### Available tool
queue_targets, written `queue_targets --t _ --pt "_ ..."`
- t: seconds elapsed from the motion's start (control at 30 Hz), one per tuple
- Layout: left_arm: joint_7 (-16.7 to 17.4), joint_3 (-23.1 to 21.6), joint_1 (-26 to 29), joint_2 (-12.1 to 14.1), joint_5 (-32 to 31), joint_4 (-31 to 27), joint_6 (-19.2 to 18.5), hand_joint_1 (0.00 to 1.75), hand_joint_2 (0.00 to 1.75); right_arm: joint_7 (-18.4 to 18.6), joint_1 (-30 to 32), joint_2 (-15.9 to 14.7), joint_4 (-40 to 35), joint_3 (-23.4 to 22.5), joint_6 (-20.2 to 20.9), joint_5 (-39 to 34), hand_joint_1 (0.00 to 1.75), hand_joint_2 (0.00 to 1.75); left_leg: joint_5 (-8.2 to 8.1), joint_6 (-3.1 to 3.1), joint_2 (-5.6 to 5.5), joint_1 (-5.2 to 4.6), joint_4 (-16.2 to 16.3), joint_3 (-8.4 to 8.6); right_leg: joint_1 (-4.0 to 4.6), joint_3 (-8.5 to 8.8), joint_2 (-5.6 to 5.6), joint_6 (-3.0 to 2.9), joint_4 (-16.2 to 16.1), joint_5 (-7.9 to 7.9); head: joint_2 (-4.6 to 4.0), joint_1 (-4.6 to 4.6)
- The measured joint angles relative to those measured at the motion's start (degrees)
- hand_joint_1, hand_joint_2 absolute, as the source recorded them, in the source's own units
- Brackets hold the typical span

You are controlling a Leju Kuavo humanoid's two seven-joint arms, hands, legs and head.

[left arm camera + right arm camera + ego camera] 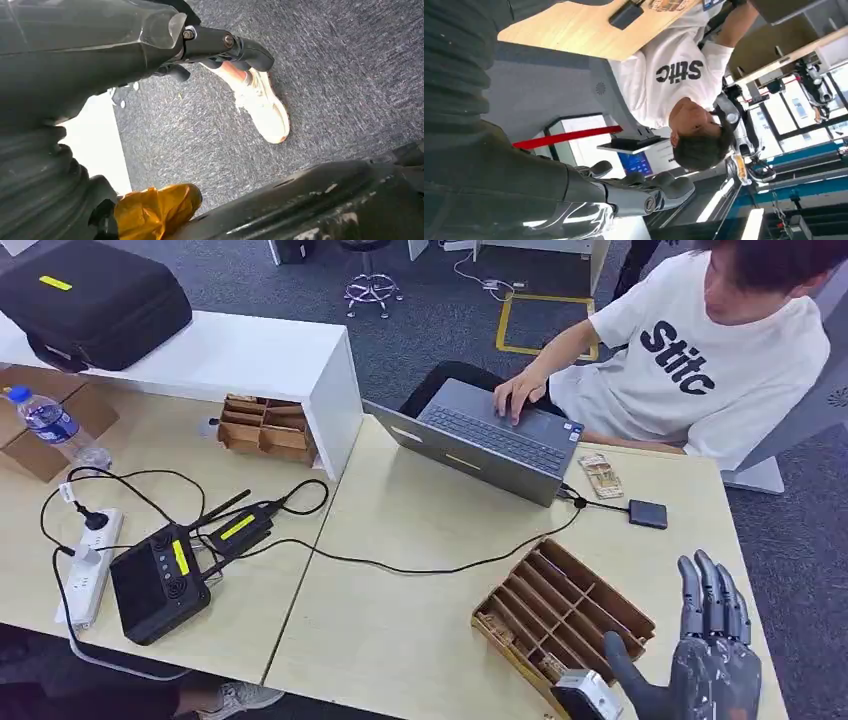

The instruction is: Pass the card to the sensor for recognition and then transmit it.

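Here we hold our right hand open and empty beside the wooden tray on the table, likely poised for a card we cannot yet make out

Right robot hand raised — fingers apart, empty.

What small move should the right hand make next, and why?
Probably lower the right hand toward the brown slotted wooden tray. The hand hovers open beside it, holding nothing, and the cards seem to sit in the tray's slots.
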Motion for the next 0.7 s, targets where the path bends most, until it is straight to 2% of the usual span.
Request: queue_targets --t 0.33,0.7 --pt "0.02 0.00 0.00 0.00 0.00 -0.29 -0.59 0.00 1.75 2.78 -1.12 1.12 3.37 -0.96 -1.38 8.64 0.00 1.75 0.00 0.00 0.00 0.00 0.00 0.00 0.00 0.00 0.00 0.00 0.00 0.00 0.00 0.00" --pt "0.02 -0.02 0.01 0.00 -0.02 -0.46 -0.76 0.00 1.75 3.17 -1.98 1.47 5.93 -1.38 -1.36 9.82 0.00 1.75 0.00 0.00 0.00 0.00 0.00 0.00 0.00 0.00 0.00 0.00 0.00 0.00 0.00 0.00"
